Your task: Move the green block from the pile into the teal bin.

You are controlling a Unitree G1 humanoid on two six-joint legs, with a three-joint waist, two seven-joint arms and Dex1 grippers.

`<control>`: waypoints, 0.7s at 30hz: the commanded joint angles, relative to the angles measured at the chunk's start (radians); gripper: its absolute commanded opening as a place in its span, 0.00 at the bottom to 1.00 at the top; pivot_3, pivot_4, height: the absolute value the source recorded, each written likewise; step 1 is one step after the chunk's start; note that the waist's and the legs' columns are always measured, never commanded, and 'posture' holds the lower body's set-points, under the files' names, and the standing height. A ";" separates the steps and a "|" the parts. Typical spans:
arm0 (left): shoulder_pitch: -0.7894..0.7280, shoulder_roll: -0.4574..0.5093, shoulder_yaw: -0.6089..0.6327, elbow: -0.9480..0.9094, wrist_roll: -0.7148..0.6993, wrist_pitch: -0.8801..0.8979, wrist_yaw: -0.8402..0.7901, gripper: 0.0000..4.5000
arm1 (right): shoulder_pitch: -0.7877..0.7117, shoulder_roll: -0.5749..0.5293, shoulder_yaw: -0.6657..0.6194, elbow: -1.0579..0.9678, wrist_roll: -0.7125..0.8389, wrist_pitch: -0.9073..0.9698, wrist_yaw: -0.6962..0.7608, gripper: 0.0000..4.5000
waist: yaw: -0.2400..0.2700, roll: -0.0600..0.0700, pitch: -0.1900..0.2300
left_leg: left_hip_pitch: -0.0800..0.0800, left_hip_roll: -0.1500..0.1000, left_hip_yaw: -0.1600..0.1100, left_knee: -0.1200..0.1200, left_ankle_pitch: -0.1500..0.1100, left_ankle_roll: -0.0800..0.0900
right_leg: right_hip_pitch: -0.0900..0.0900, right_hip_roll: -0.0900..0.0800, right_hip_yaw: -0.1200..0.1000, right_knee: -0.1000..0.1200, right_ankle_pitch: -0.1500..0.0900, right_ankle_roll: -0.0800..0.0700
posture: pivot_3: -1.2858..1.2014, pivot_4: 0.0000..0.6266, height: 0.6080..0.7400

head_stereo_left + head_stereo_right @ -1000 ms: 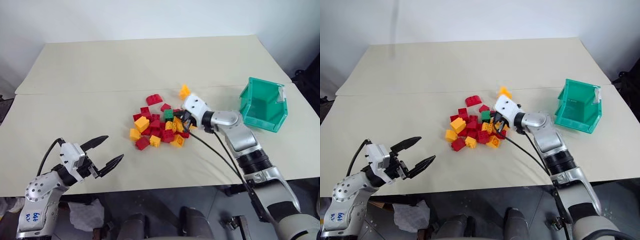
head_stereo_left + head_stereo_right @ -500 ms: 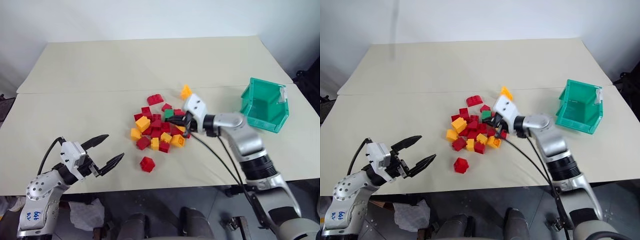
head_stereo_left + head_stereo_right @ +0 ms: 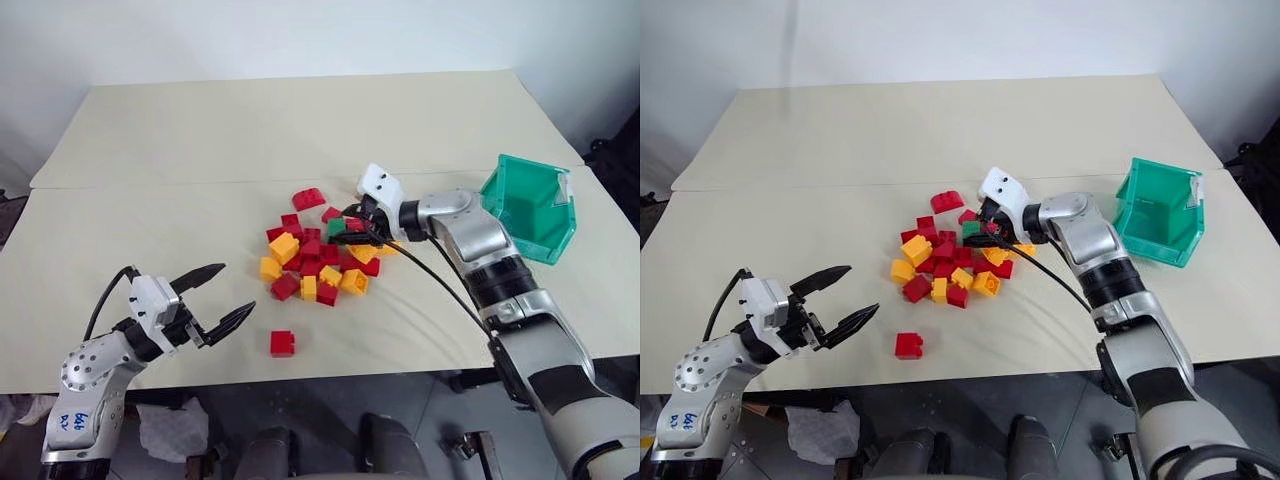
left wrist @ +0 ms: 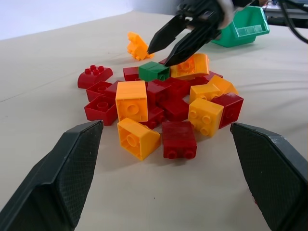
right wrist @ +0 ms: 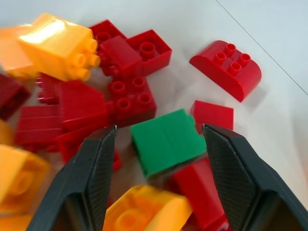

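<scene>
Fingers of the left gripper stood spread wide at the near edge of the table, holding nothing, with their tips pointing toward the bricks. Just beyond them a lone red brick lay by itself on the table, apart from the others. Farther in sat the pile of red and yellow-orange bricks, loosely heaped near the middle of the table. At its far side, toward the right arm, lay the green block, resting among red bricks and against a yellow one, with a plain face turned up. The right gripper reached into that side of the pile with its jaws parted, one black finger on either side of the green block; in the right wrist view a small gap showed between the block and the left finger, so it was not clamped. A rounded red brick lay just past the pile. Well off to the right, near the table's edge, the teal bin stood with its open front tilted up, and no brick could be seen inside it.
</scene>
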 commanded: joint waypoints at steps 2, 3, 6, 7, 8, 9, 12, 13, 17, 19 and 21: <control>0.006 -0.002 0.001 -0.050 -0.014 -0.002 0.006 1.00 | -0.072 0.032 0.000 0.131 -0.042 -0.097 0.004 0.66 | 0.001 0.000 0.000 | 0.000 0.000 -0.001 0.000 0.000 0.000 | 0.000 0.000 0.000 0.000 0.000 0.000 | 0.52 0.24 1.00; 0.007 -0.002 0.000 -0.054 -0.015 -0.001 0.006 1.00 | -0.085 0.038 0.002 0.162 -0.052 -0.114 0.006 0.66 | 0.001 0.000 0.000 | 0.000 0.000 -0.001 0.000 0.000 0.000 | 0.000 0.000 0.000 0.000 0.000 0.000 | 0.52 0.24 1.00; 0.007 -0.002 -0.002 -0.063 -0.017 0.002 0.007 1.00 | -0.120 0.049 0.011 0.238 -0.080 -0.147 0.025 0.66 | 0.000 0.000 0.000 | 0.000 0.000 -0.001 0.000 0.000 0.000 | 0.000 0.000 0.000 0.000 0.000 0.000 | 0.52 0.24 1.00; 0.007 -0.002 -0.001 -0.065 -0.018 0.003 0.007 1.00 | -0.130 0.050 0.014 0.257 -0.085 -0.151 0.043 0.66 | 0.000 0.000 0.000 | 0.000 0.000 -0.001 0.000 0.000 0.000 | 0.000 0.000 0.000 0.000 0.000 0.000 | 0.52 0.24 1.00; 0.006 -0.002 -0.001 -0.066 -0.018 0.004 0.008 1.00 | -0.138 0.051 0.015 0.275 -0.091 -0.153 0.054 0.66 | -0.001 0.000 0.000 | 0.000 0.000 -0.001 0.000 0.000 0.000 | 0.000 0.000 0.000 0.000 0.000 0.000 | 0.52 0.24 1.00; 0.006 -0.001 -0.001 -0.068 -0.019 0.005 0.009 1.00 | -0.145 0.052 0.016 0.291 -0.098 -0.160 0.059 0.66 | -0.001 0.000 0.000 | 0.000 0.000 -0.001 0.000 0.000 0.000 | 0.000 0.000 0.000 0.000 0.000 0.000 | 0.52 0.24 1.00; 0.005 -0.001 -0.002 -0.069 -0.018 0.006 0.009 1.00 | -0.162 0.057 0.010 0.332 -0.111 -0.180 0.069 0.53 | -0.001 0.000 0.000 | 0.000 0.000 -0.001 0.000 0.000 0.000 | 0.000 0.000 0.000 0.001 0.000 0.000 | 0.52 0.24 1.00; 0.004 -0.001 -0.002 -0.069 -0.018 0.006 0.009 1.00 | -0.167 0.060 0.005 0.345 -0.111 -0.187 0.066 0.47 | -0.001 0.000 0.000 | 0.000 0.000 -0.001 0.000 0.000 0.000 | 0.000 0.000 0.000 0.001 0.000 0.000 | 0.52 0.24 1.00; -0.005 0.000 -0.004 -0.069 -0.019 0.008 0.009 1.00 | -0.178 0.076 -0.033 0.372 -0.090 -0.229 0.053 0.47 | -0.003 0.000 0.000 | 0.000 0.000 -0.001 0.000 0.000 0.000 | 0.000 0.000 0.000 0.001 0.000 0.000 | 0.52 0.24 1.00; -0.009 0.000 -0.005 -0.069 -0.019 0.010 0.008 1.00 | -0.179 0.078 -0.066 0.359 -0.060 -0.239 0.079 0.47 | -0.003 0.001 0.001 | 0.000 0.000 -0.001 0.000 0.000 0.000 | 0.000 0.000 0.000 0.001 0.000 0.000 | 0.52 0.24 1.00; -0.015 0.000 -0.009 -0.071 -0.022 0.013 0.005 1.00 | -0.179 0.063 -0.112 0.327 -0.023 -0.232 0.093 0.47 | -0.002 0.001 0.001 | 0.000 0.000 -0.001 0.000 0.000 0.000 | 0.000 0.000 0.000 0.001 0.000 0.000 | 0.52 0.24 1.00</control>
